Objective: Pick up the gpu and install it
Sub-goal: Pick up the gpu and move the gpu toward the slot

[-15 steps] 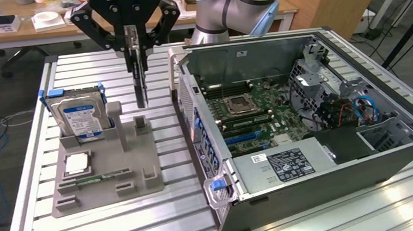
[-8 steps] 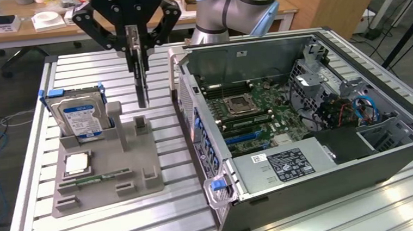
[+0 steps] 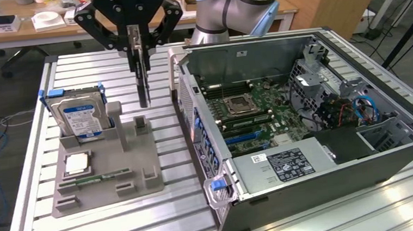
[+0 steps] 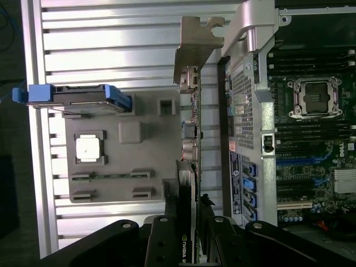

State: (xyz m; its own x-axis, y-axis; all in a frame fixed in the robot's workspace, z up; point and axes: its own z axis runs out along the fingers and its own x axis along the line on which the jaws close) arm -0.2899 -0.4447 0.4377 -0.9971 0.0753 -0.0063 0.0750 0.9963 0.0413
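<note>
Between holder point(image 3: 137, 153) and case point(image 3: 307, 195), end effector point(image 3: 138, 41) grips gpu point(image 3: 142, 83) — wrist view shows bracket point(image 4: 196, 41).

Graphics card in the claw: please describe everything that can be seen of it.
The graphics card is a thin, flat, dark board, seen edge-on. It hangs upright, pinched by the claw, which is shut on its upper part. A silver metal bracket sits at one end. The card is over the grey holder, apparently clear of it, between the hard drive and the open computer case.
</note>
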